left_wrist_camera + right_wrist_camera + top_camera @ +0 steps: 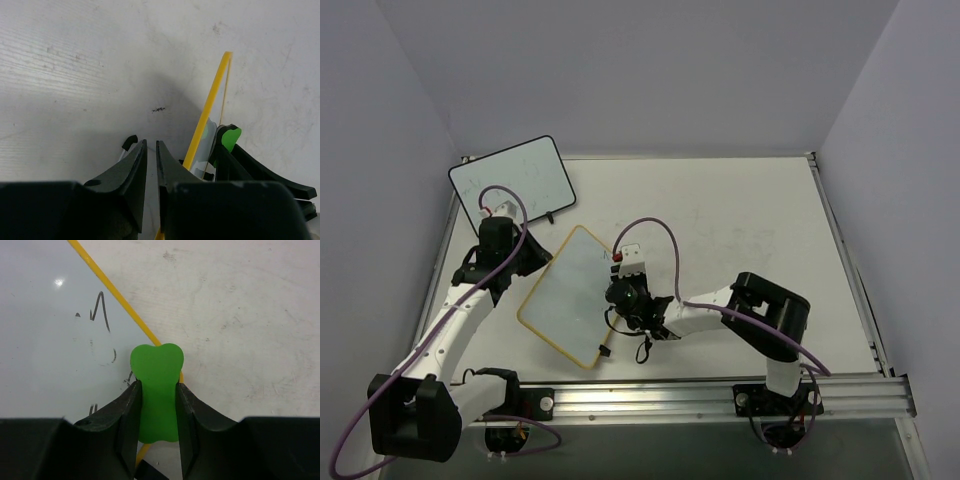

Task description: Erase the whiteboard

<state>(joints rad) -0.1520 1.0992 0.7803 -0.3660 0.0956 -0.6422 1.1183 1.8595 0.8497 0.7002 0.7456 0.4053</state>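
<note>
The whiteboard [565,295], white with a yellow rim, sits slanted at mid-table with its left edge raised. My left gripper [530,268] is at that left edge. In the left wrist view its jaws [151,142] stand almost together, with yellow rim showing low between them and the rim [210,105] rising to the right. My right gripper [618,285] is over the board's right edge, shut on a green eraser [156,360]. The eraser rests on the rim beside black handwriting [100,312] and faint wiped traces [107,357]. The eraser [230,137] also shows behind the board in the left wrist view.
A black-rimmed whiteboard [512,180] leans at the back left corner of the white table [740,230]. An aluminium rail [720,398] runs along the near edge by the arm bases. Walls close in the left, back and right sides.
</note>
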